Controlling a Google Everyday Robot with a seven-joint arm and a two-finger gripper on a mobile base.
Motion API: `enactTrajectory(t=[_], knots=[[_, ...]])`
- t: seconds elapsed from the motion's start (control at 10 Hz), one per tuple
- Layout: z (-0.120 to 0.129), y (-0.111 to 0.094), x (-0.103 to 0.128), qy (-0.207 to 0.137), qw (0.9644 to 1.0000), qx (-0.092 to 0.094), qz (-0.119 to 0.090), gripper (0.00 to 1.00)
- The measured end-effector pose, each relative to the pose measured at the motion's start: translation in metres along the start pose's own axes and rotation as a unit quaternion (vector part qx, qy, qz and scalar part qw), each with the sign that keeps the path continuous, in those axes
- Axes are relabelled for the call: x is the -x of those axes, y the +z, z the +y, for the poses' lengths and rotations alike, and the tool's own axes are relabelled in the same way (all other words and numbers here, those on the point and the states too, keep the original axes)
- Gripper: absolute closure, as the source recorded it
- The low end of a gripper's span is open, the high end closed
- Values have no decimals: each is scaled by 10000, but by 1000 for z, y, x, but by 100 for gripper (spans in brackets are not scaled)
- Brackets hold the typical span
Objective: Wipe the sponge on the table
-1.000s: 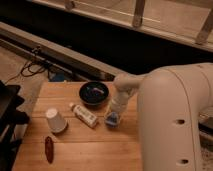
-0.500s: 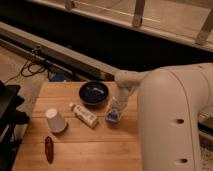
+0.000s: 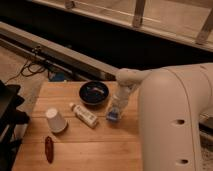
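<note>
- Sponge [image 3: 114,117], a small light-blue soft block, shows right of the frame's centre, low over the right half of the square light-brown wooden butcher-block table [image 3: 85,147].
- Only a patch of the blue block is visible, because the tool above covers its top. I cannot tell whether it presses on the wood.
- The robot's pale two-finger gripper [image 3: 116,108] points down directly over the sponge and meets it from above. I cannot tell whether it is spread or clamped on the block.
- The white arm [image 3: 131,78] bends at a rounded joint above the table's far right edge and drops at a slant to the gripper.
- The robot's bulky white body [image 3: 175,120] fills the right side of the frame and hides the table's right edge.
- A round dark bowl [image 3: 93,93] stands just left of the gripper, near the table's far edge, apart from the sponge.
- A white bottle with a patterned label [image 3: 84,114] lies on its side between the bowl and the lower left, its cap towards the upper left.
- A white paper cup [image 3: 55,120] stands mouth-down left of the bottle.
- A small long red object [image 3: 49,149] lies near the table's lower left corner, well apart from the sponge.
- Dark cables [image 3: 31,66] trail on the floor at the upper left, beyond the table.
</note>
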State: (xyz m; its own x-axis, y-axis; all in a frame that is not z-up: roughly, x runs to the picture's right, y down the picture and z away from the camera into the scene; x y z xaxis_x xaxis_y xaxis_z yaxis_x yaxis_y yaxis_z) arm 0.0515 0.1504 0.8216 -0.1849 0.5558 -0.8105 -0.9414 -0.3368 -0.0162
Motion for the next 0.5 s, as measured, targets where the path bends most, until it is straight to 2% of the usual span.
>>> enactTrajectory(t=[0.3, 0.4, 0.5], knots=[[14, 11, 37, 38, 9997, 196, -123, 86], [16, 9, 50, 84, 9994, 253, -205, 86], [17, 5, 67, 168, 9986, 302, -395, 86]])
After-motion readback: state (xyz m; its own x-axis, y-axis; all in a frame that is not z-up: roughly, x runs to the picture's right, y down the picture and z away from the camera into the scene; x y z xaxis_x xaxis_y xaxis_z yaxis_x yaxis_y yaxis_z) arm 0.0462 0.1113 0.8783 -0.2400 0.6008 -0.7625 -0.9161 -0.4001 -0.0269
